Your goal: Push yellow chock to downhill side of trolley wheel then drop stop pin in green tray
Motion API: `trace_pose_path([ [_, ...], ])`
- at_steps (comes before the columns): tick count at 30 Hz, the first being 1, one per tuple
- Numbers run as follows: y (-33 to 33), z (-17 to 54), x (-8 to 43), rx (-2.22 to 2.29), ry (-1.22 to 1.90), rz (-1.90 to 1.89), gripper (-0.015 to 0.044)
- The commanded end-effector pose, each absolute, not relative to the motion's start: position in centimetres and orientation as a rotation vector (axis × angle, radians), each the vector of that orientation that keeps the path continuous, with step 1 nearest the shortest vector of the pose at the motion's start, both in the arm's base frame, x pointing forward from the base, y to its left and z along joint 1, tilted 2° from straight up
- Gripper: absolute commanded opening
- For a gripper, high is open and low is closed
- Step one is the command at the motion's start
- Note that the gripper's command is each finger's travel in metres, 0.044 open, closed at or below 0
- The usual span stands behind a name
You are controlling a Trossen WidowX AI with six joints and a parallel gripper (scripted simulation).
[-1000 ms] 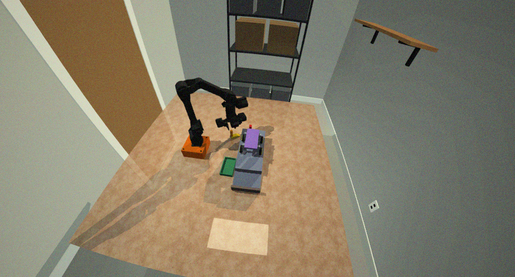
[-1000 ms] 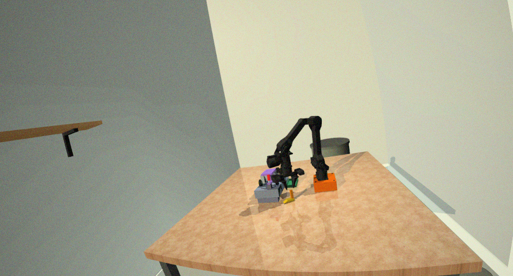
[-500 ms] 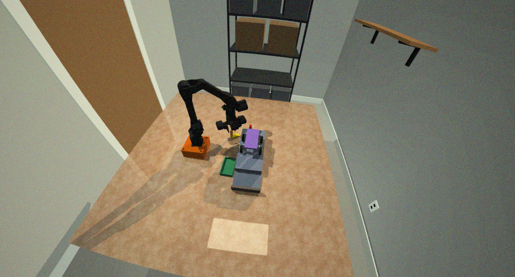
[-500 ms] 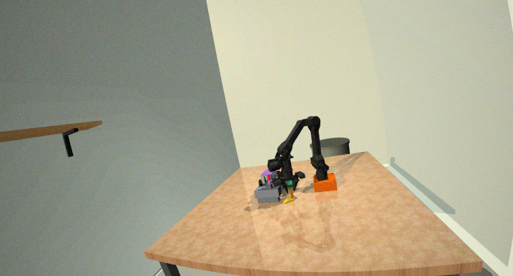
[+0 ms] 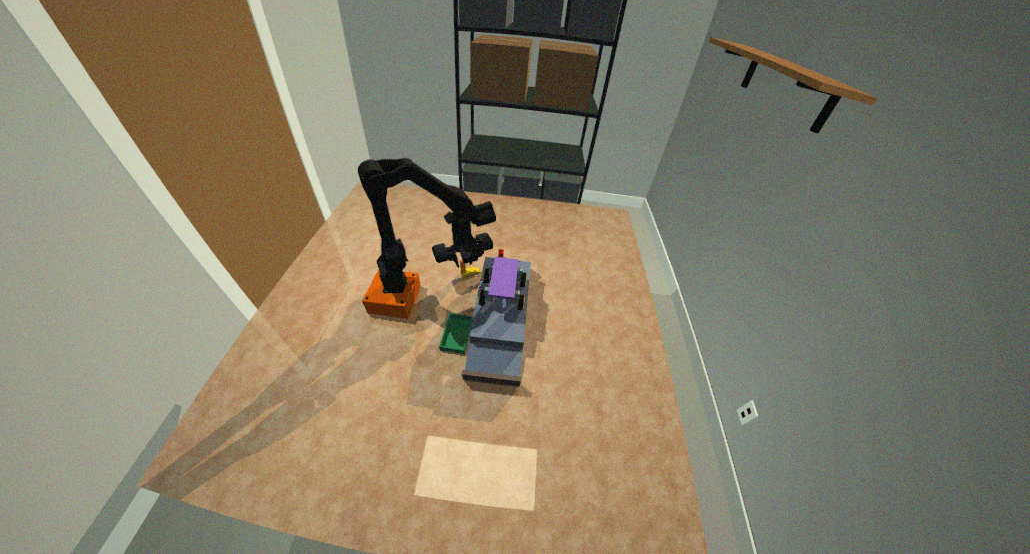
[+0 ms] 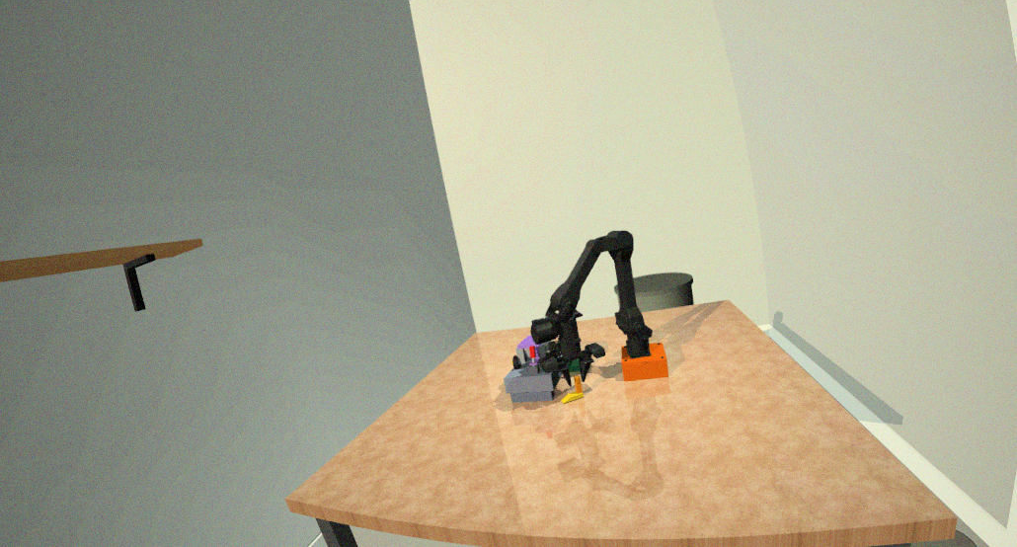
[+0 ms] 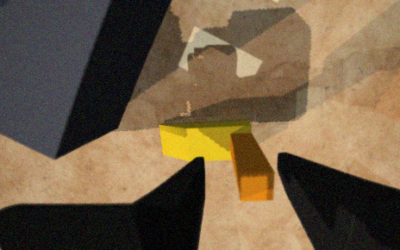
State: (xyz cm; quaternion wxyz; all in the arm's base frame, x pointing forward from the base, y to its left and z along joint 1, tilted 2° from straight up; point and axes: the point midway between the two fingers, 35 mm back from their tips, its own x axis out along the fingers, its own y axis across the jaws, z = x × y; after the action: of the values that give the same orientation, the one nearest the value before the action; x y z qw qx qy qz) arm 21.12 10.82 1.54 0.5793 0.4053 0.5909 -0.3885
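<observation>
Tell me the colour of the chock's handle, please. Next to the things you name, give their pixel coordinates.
The handle [image 5: 463, 266] [image 6: 578, 384] [image 7: 254, 172] is orange, best seen in the wrist view.

The black, tapered gripper [image 7: 240, 163] has its 2 fingertips apart, with the orange, square-ended bar handle [image 7: 256, 187] showing between them, touching neither in this view. The handle rises from 1 end of the yellow, wedge-like chock [image 7: 196, 142]. Upper left, 1 blue-grey, straight-edged ramp block [image 7: 34, 65] stands apart from the chock.
</observation>
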Motion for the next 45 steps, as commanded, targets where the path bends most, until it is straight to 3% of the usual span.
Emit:
trace_pose_path([
  [1,10.8,0.6,20.8,0.945,1.390,-0.920,0.0190],
  [12,10.8,-0.3,20.7,0.945,1.390,-0.920,0.0190],
  [16,10.8,0.0,21.0,0.945,1.384,-0.912,0.0085],
  [27,10.8,0.1,21.0,0.945,1.384,-0.912,0.0000],
  [45,10.2,6.0,20.4,0.945,1.390,-0.920,0.0000],
])
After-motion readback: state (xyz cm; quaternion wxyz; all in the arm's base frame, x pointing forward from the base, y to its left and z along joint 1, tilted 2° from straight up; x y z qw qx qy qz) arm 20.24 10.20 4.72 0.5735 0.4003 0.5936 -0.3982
